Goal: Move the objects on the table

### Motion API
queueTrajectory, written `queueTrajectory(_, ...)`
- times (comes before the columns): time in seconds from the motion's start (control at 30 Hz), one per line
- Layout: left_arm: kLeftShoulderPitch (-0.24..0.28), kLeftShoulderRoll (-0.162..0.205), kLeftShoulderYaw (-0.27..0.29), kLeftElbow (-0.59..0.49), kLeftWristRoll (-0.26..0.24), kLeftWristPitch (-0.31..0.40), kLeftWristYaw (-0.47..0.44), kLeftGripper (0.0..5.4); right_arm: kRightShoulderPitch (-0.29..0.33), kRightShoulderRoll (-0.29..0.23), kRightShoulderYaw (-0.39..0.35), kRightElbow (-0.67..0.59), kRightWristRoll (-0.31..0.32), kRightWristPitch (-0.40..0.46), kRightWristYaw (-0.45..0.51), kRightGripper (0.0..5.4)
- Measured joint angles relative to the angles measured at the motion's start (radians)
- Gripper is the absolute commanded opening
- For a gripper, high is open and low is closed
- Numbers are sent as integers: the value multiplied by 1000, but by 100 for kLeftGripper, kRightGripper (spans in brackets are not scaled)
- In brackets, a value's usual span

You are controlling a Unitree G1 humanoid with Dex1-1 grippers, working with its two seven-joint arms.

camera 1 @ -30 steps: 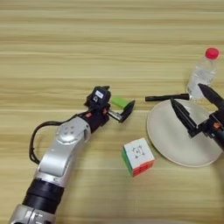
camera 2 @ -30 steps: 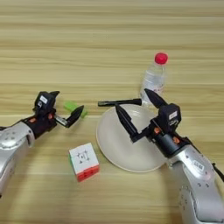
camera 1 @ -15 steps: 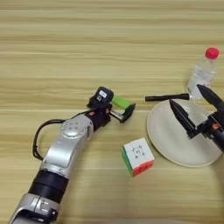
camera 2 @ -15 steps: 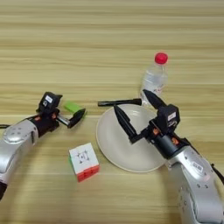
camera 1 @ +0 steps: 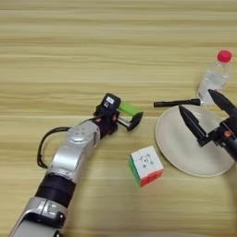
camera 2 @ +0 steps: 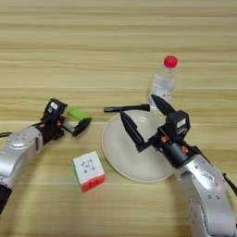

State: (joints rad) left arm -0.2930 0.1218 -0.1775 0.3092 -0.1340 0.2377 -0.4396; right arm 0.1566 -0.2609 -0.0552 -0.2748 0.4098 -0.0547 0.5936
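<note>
green block (camera 1: 129,109) partly behind jaws

Both arms have rounded silver-grey shells over black joints. The left arm (camera 1: 69,159) carries a looping black cable at its side. Each gripper, left (camera 1: 131,117) and right (camera 2: 146,118), has 2 tapered black fingers (with small orange-red spots at the wrist).

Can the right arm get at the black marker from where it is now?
Probably yes. The right gripper hangs open over the plate, and the marker lies just beyond the rim with nothing between; the bottle stands close beside its tip.
</note>
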Motion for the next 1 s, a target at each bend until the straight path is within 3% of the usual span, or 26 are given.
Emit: queueTrajectory(1.0, -60, -17, 0, 135, 43, -14, -24, 537, 8, 4, 15, -2, -8, 0, -19, 540)
